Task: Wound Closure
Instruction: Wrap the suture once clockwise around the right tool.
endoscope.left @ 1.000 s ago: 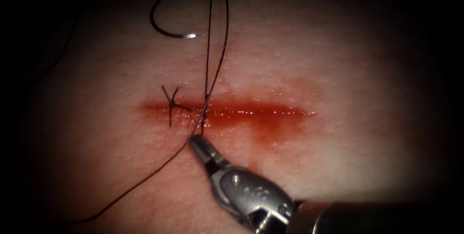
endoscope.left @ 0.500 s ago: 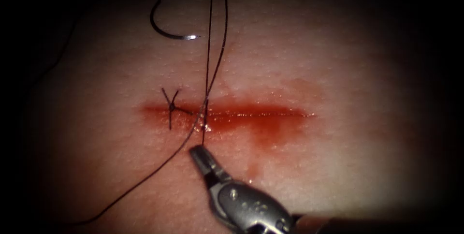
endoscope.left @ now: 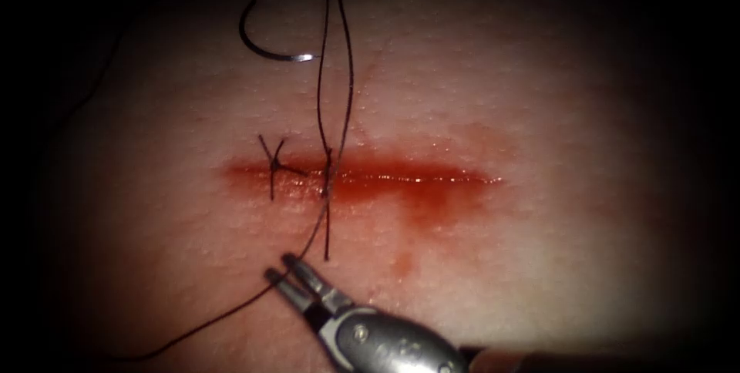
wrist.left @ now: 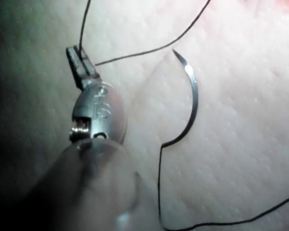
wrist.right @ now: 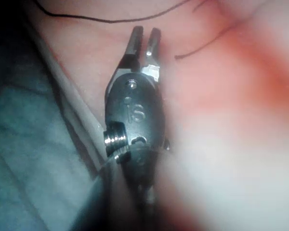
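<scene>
Jaws of my right silver needle driver (endoscope.left: 281, 278) stand apart, empty, low below the red cut (endoscope.left: 362, 179).
My left tool (wrist.left: 79, 60) is clamped on dark thread (endoscope.left: 324, 95); curved steel needle (endoscope.left: 266, 45) lies free on pale tissue (endoscope.left: 539, 95), well apart.

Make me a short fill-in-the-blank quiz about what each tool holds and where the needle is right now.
1. The right tool has its jaws ____ and holds nothing.
2. The left tool is shut on the ____.
3. The curved needle lies ____ on the tissue, beyond the cut, not in it.
4. A finished knot sits near the cut's ____ end.

Missing words: open; thread; free; left
</scene>
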### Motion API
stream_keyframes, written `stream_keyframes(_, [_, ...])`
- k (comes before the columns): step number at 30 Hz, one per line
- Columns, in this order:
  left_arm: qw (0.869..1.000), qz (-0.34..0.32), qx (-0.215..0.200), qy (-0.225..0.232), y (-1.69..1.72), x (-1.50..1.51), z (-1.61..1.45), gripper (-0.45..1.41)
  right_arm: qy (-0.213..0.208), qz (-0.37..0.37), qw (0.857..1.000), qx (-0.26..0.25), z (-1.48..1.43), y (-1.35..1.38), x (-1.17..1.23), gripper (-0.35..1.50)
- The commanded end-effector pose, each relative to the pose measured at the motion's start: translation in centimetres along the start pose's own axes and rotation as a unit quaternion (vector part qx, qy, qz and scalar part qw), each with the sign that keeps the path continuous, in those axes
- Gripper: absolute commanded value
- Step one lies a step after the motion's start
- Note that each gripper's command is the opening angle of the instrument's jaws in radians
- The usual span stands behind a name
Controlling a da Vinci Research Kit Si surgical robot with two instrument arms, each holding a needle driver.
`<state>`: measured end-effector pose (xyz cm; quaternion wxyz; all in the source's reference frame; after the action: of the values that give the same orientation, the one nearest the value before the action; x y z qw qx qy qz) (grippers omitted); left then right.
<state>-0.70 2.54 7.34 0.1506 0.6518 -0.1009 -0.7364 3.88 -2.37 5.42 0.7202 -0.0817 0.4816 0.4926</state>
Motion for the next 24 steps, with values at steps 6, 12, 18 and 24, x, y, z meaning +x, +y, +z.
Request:
stream_keyframes(6, [0.994,-0.035,-0.046,0.094,0.25,0.39,-0.17,-0.45,0.022,-0.021,0.999,0.009,0.01,0.02,-0.04,1.25])
stream_keyframes(12, [0.988,-0.047,-0.068,0.132,0.51,0.78,-0.34,-0.45,0.022,-0.036,0.998,0.047,-0.07,0.16,0.11,1.03])
stream_keyframes(18, [0.988,-0.055,-0.076,0.121,0.8,1.07,-0.39,-0.45,0.038,-0.04,0.992,0.112,0.09,0.38,0.38,1.04])
stream_keyframes(24, [0.99,-0.073,-0.066,0.096,1.0,1.28,-0.33,-0.45,0.039,-0.118,0.986,0.111,0.27,0.57,0.42,-0.05])
